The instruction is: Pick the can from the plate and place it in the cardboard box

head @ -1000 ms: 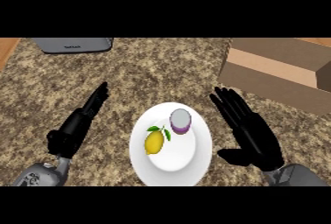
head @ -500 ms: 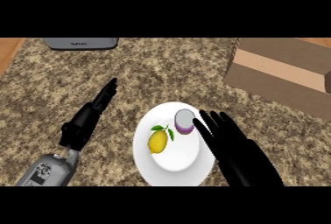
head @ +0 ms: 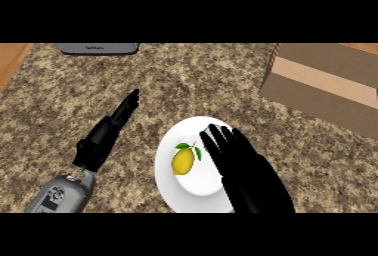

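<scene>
A white plate (head: 174,187) lies on the speckled counter near the front, with a yellow lemon (head: 182,160) on its left half. My right hand (head: 244,172) stretches over the plate's right half, fingers straight, and covers the spot where the purple can stood; the can is hidden. The cardboard box (head: 325,82) stands at the back right, well apart from the hand. My left hand (head: 111,130) lies open to the left of the plate, fingers pointing away from me.
A grey appliance (head: 98,48) sits at the counter's back edge, left of centre. A strip of wooden floor (head: 10,56) shows at the far left beyond the counter's edge.
My right hand has swung left from beside the plate to over it, hiding the can. The view has shifted a little, and the left hand has barely moved.
</scene>
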Robot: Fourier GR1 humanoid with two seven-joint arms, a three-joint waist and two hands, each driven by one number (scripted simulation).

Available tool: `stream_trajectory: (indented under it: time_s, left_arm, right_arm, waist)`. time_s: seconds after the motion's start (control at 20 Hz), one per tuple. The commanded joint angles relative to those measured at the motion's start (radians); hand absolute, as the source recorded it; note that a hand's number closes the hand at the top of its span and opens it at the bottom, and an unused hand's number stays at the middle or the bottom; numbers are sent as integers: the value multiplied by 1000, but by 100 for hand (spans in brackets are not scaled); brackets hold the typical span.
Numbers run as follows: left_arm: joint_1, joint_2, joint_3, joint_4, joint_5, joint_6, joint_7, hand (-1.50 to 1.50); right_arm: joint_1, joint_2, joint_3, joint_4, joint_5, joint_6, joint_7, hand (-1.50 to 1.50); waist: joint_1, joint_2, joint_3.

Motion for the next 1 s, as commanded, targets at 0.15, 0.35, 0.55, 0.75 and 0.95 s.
stream_trajectory:
  time_s: [0.15, 0.35, 0.55, 0.75, 0.95]
  left_arm:
    - [-18, -36, 63, 22, -43, -50, 18, 0]
    - [36, -49, 72, 7, -57, -78, -16, 0]
    - [79, -57, 91, -37, -72, -101, -4, 0]
    - [-6, -108, 121, 8, -107, -112, 38, 0]
    - [11, -147, 113, -21, -158, -103, 49, 0]
  right_arm:
    - [2, 101, -44, 185, 79, 0, -88, -150]
    - [18, 136, -63, 259, 123, -7, -104, -150]
    - [17, 145, -120, 359, 144, -35, -200, -150]
    - [-9, 188, -168, 409, 180, -53, -271, -150]
    - [49, 198, -131, 396, 249, -50, -284, -150]
  waist:
    - [1, 1, 1]
    - [2, 1, 1]
    - [4, 1, 1]
    - [1, 2, 1]
    - [0, 1, 1]
